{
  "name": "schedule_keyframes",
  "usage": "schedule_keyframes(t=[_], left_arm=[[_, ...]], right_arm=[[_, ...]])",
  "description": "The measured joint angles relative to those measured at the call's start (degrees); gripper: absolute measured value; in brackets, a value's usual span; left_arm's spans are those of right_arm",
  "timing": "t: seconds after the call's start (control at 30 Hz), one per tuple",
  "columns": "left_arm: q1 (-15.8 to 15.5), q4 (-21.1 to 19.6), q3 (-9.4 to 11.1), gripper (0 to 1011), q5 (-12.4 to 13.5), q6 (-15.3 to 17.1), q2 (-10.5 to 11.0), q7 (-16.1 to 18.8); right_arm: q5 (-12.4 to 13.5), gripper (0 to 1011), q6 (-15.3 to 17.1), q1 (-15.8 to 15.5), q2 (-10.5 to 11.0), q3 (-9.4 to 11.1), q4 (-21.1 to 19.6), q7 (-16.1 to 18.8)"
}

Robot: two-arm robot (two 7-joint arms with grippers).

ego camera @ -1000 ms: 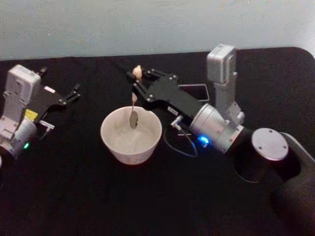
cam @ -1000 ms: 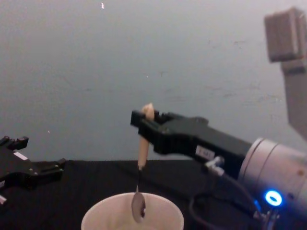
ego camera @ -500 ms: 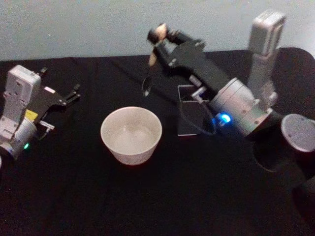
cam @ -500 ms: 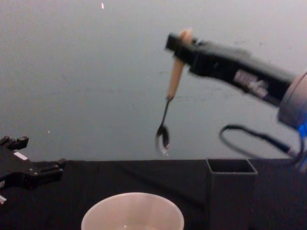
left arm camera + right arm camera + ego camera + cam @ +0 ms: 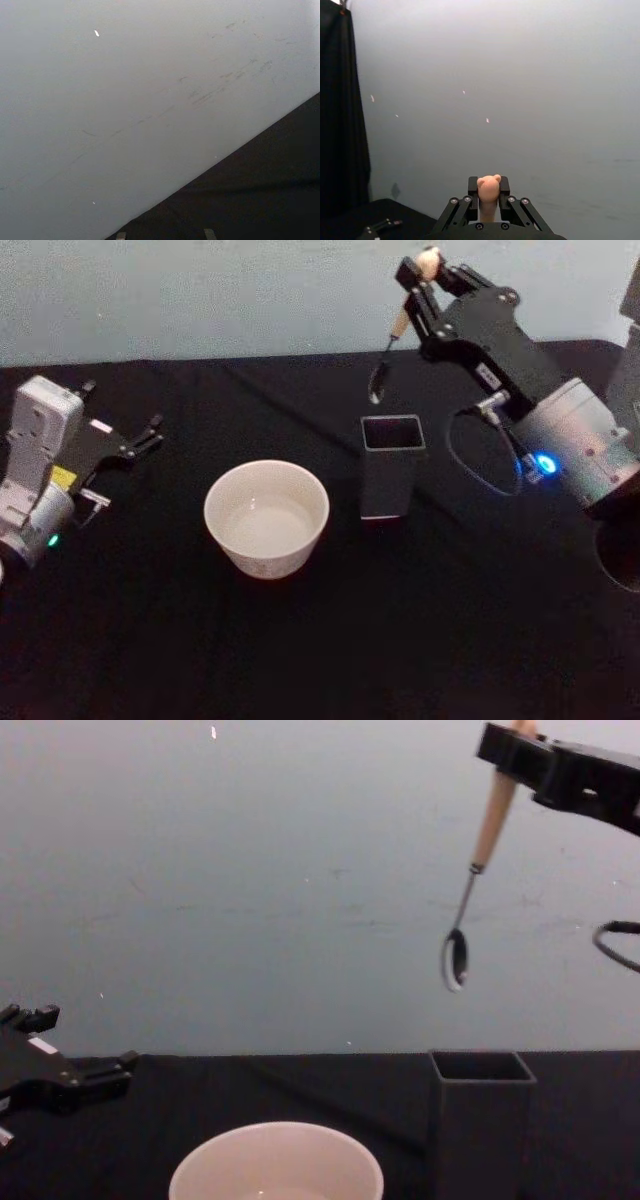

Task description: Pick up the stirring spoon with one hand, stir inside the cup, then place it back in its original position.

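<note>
Above the dark grey holder box (image 5: 388, 490), up in my right gripper (image 5: 425, 270): one stirring spoon (image 5: 478, 840), its beige handle pinched between the jaws just under the knob, its bowl hanging clear of the box mouth. On the black table (image 5: 300, 660), left of the box: one cup (image 5: 265, 562), and farther left my parked left gripper (image 5: 121, 409), jaws spread. Labels: a white strip (image 5: 490, 375) on the right gripper and a yellow sticker (image 5: 62, 475) on the left arm, neither readable to me.

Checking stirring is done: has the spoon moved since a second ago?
Yes. The right gripper lifted the spoon out of the cup, rightward, above the box.
</note>
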Motion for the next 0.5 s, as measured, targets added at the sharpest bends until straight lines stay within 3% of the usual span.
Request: schedule_keyframes(t=[0.17, 0.5], left_arm=[[0.0, 0.0, 0.0, 1001, 0.0, 0.0, 0.0, 0.0], [0.0, 0.0, 0.0, 1001, 0.0, 0.0, 0.0, 0.0]], right_arm=[[-0.83, 226, 0.89, -1.67, 1.0, 0.87, -0.66, -0.94], [-3.38, 226, 1.69, -2.67, 0.87, 0.43, 0.59, -1.58]])
